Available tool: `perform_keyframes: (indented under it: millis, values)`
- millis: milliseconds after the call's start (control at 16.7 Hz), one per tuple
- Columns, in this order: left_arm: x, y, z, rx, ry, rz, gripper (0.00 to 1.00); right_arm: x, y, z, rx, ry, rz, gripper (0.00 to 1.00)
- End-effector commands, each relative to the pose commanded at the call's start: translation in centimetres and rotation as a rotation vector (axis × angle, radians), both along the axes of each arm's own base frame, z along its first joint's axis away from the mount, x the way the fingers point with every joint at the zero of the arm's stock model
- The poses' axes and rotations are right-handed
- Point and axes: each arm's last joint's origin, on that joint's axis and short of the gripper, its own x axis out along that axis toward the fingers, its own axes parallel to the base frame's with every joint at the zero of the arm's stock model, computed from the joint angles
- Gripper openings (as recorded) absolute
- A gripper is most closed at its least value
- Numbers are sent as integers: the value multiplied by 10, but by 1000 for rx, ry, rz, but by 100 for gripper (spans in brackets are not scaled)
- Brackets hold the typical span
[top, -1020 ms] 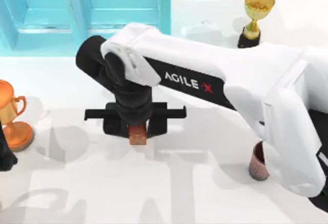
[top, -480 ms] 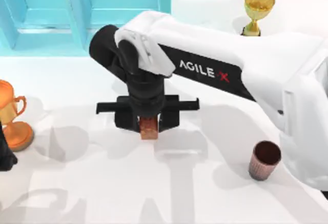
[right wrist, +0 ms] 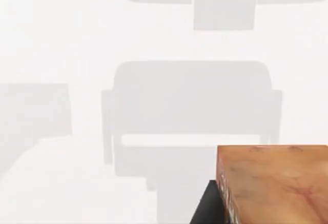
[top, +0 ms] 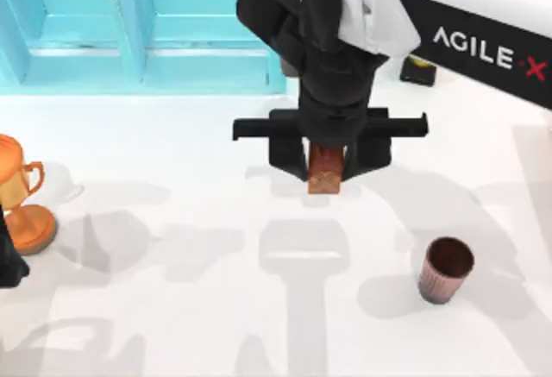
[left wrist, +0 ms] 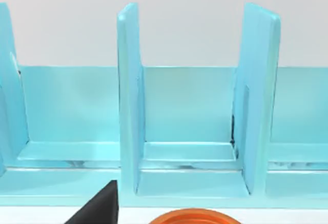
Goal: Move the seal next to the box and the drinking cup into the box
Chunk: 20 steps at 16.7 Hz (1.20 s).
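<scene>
1 pincer, the right pincer (top: 325, 170), pinching the seal (top: 324, 172), has carried it toward the box (top: 138, 28).

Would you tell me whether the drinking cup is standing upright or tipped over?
Upright: in the top view the drinking cup stands on the table, its dark open mouth facing up.

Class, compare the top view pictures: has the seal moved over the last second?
Yes. The seal, held in the right gripper, has travelled toward the top view's right and nearer the drinking cup, which stands fixed.

An orange two-handled trophy (top: 19, 196) stands at the table's (top: 172, 325) left edge; what may be a gold trophy's dark base (top: 417, 69) sits far right.
</scene>
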Motion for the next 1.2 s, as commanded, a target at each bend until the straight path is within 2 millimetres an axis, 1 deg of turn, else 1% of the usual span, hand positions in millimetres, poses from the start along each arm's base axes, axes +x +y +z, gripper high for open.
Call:
perform_keyframes:
  millis: [300,360,420,480,600,780,900,960,1020,1080,1200]
  values:
    - [0,0,0,0,0,0,100,0,0,0,0,-1,4,0]
    - [0,0,0,0,0,0,100,2,-5,2,1,-2,4,0]
    - [0,0,0,0,0,0,100,5,-15,4,2,-3,4,0]
    - [0,0,0,0,0,0,100,10,-29,7,2,-4,4,0]
    - [0,0,0,0,0,0,100,19,-67,12,1,-5,6,0]
    - [0,0,0,0,0,0,100,28,-141,19,-3,1,6,0]
    - [0,0,0,0,0,0,100,25,-184,21,-3,7,5,0]
    - [0,0,0,0,0,0,100,21,-199,22,-1,8,4,0]
    - [0,0,0,0,0,0,100,18,-210,22,0,9,4,0]
    - [0,0,0,0,0,0,100,15,-217,23,1,9,4,0]
    - [0,0,0,0,0,0,100,14,-219,23,1,8,4,0]
